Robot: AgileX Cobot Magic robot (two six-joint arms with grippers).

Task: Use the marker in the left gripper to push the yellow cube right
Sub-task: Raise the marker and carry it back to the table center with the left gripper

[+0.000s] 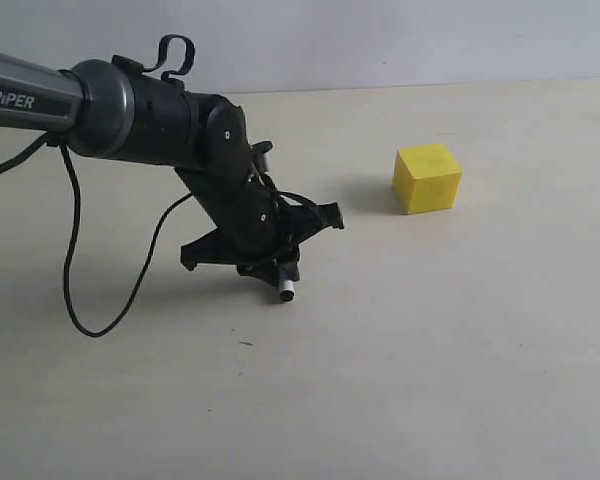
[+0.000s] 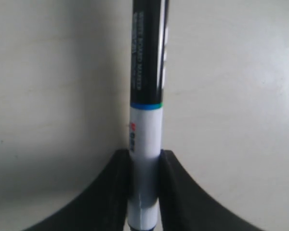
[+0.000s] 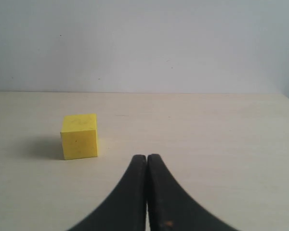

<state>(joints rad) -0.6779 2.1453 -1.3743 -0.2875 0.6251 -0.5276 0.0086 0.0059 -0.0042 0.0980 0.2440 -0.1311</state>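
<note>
Plainly, the slim marker with a black cap half and a white barrel half (image 2: 145, 86) sits clamped in the black two-fingered left tool (image 2: 144, 163). The left wrist view shows both fingers pressed against the white barrel, with the black half running on beyond the fingertips.

In the exterior view this tool hangs low over the pale counter (image 1: 430, 360) at centre-left of the frame, and only the marker's pale end shows, poking out beneath the claw toward the lower edge. The rest of the pen is hidden behind the tool body.

The small, bright yellow foam-like cube (image 1: 427, 178) rests on the counter right of centre and a little higher in the frame than the tool. It is well apart from the tool, with bare counter between them, and nothing touches it.

So the cube lies to the right of the marker and slightly up-frame. Judging by the visible end, the pen's long axis runs roughly down-frame, across the push direction, which would suit a sideways sweep to the right. The push looks not yet begun.

The black right tool (image 3: 147, 161) is clenched on nothing, its fingertips meeting. The cube stands beyond them, apart.
</note>
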